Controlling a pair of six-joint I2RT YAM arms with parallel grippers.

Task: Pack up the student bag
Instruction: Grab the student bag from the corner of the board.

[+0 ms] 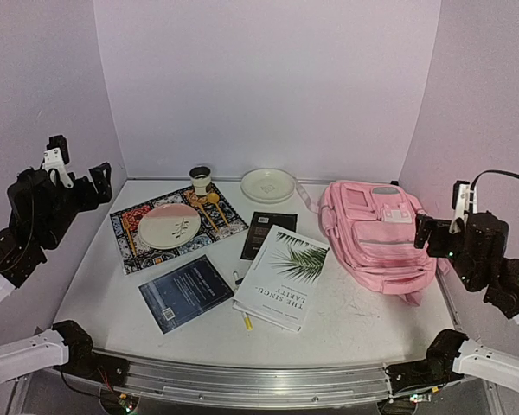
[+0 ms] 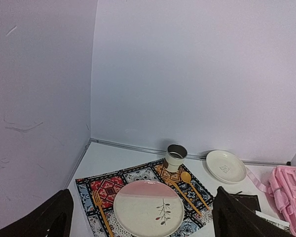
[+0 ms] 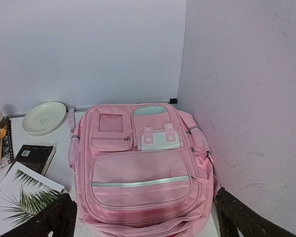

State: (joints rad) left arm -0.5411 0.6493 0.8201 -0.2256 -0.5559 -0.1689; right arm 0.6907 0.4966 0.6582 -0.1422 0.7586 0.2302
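The pink student bag (image 1: 376, 233) lies flat at the right of the table, front pockets up and zipped; it fills the right wrist view (image 3: 140, 168). A white palm-leaf book (image 1: 283, 277), a dark blue book (image 1: 186, 292) and a black book (image 1: 268, 232) lie in the middle. My left gripper (image 2: 143, 217) is raised at the far left, open and empty, left of the placemat. My right gripper (image 3: 143, 217) is raised at the right edge, open and empty, by the bag's right side.
A patterned placemat (image 1: 130, 226) at the left holds a pink-white plate (image 1: 169, 226), a cup (image 1: 201, 179), an orange spoon (image 2: 191, 183) and an orange fork (image 2: 101, 210). A small white plate (image 1: 267, 185) sits at the back. A pen (image 1: 246, 320) lies by the white book.
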